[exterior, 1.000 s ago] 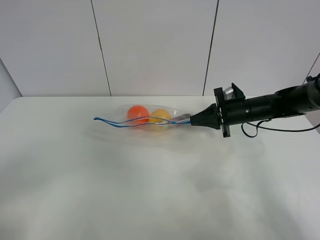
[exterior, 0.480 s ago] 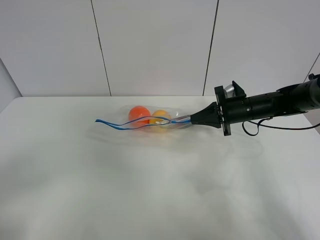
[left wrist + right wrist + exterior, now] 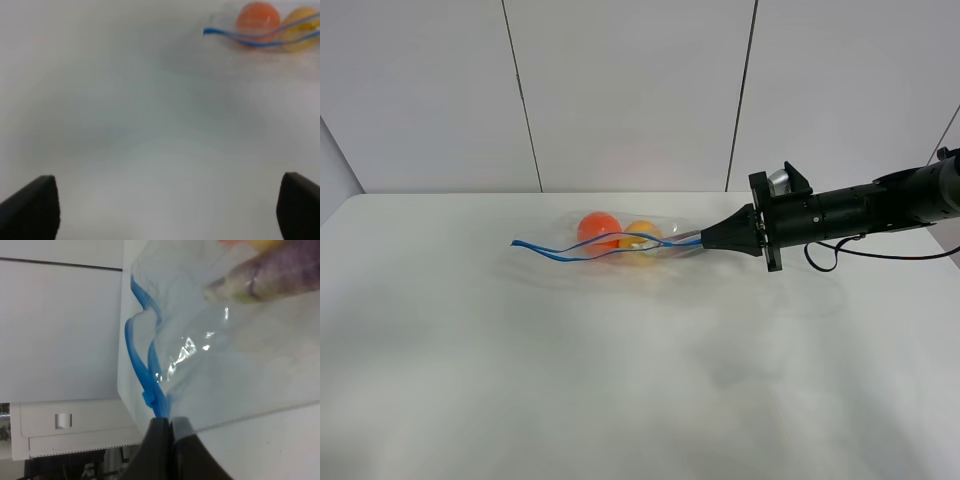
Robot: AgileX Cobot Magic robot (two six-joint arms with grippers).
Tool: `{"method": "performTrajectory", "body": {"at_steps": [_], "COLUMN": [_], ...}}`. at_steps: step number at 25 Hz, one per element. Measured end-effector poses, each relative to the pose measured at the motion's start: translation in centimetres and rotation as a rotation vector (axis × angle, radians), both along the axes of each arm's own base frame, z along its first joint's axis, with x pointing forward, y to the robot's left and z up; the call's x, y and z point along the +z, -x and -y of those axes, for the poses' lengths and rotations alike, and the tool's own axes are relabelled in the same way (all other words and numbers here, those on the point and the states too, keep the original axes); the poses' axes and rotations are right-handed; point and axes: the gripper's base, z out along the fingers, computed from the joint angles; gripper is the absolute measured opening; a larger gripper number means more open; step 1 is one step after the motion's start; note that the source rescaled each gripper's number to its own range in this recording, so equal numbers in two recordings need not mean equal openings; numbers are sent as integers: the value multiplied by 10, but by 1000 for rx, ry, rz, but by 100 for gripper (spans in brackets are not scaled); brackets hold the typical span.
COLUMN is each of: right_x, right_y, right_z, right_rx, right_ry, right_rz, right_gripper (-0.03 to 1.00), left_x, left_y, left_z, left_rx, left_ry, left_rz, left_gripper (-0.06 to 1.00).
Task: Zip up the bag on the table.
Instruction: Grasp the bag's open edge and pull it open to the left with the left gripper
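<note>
The clear bag [image 3: 620, 238] lies at the back middle of the white table [image 3: 620, 380]. Orange and yellow produce show through it; the right wrist view also shows a purple piece [image 3: 280, 270]. Its blue zipper strip [image 3: 590, 246] runs wavy along the near edge, the two sides gaping apart. My right gripper [image 3: 705, 239] is shut on the bag's right end at the zipper strip [image 3: 150, 385]. My left gripper [image 3: 165, 210] is open, far from the bag [image 3: 265, 30], with only its dark fingertips [image 3: 35, 207] showing over bare table.
A grey panelled wall [image 3: 630, 90] stands behind the table. The right arm [image 3: 850, 212] reaches in from the right edge, with a black cable hanging below it.
The right gripper has stayed almost still with the bag's end in it, and the bag has barely shifted. Between half a second ago and now only the left gripper moved, rising a little.
</note>
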Motion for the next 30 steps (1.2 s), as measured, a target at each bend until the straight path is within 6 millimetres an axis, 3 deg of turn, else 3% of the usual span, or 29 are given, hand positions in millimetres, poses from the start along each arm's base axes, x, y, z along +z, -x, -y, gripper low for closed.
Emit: {"method": "performTrajectory", "body": {"at_steps": [7,12,17,20,24,30], "right_x": [0,0,0,0,0,0], "right_y": [0,0,0,0,0,0], "right_z": [0,0,0,0,0,0], "right_rx": [0,0,0,0,-1,-7], "right_ry": [0,0,0,0,0,5], "right_rz": [0,0,0,-1,-3,-3], "right_gripper": [0,0,0,0,0,0], "left_x": [49,54,43,29,13,-8], "left_y": [-85,-154,-211,-236,-256,-264], "left_z": [0,-2,-3,-3,9,67], "left_rx": [-35,-132,-224,-254,-307,-532], "left_ry": [-135,-534,-1018,-1153,-1161,-1117], "left_rz": [124,277,366,367,371,425], "left_gripper": [100,100,100,100,100,100]}}
